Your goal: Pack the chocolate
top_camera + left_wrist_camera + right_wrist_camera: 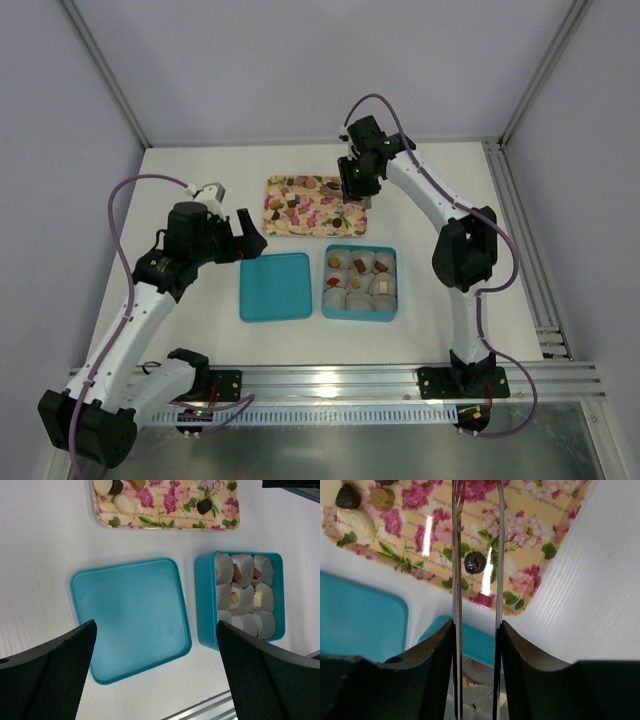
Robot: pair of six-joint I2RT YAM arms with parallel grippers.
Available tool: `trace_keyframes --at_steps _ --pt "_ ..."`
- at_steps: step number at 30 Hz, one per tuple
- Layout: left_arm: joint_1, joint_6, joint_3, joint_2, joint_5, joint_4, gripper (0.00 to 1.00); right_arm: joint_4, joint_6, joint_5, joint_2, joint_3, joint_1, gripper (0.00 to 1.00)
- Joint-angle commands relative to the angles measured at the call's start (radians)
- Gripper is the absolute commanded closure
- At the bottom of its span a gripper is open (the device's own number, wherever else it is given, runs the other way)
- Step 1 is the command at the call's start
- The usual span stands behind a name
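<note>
Right gripper (352, 200) above and behind one chocolate (475, 562) on the tray (535, 525).
I see its thin blades a narrow gap apart, behind the dark piece, not visibly touching it. More pieces sit at the tray's other end and in the box's (204, 605) cups (243, 599). Left gripper (243, 233) gapes wide, empty, over the lid (130, 615).

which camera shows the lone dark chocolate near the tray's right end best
Right wrist: the dark chocolate sits close up, large and unobstructed on the flowered tray. Left wrist shows the chocolate small at the frame's top; top external gives only a tiny dark speck.
</note>
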Motion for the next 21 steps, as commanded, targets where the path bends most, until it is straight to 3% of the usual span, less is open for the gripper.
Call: trace_keyframes --at_steps 1,21 --pt "0.002 0.003 -0.001 0.004 -0.011 0.014 0.00 0.008 -0.021 0.023 0.033 0.110 -0.015 0.58" --pt "0.004 0.003 -0.001 0.021 -0.008 0.009 0.00 0.059 -0.008 -0.022 0.087 0.076 -0.024 0.62"
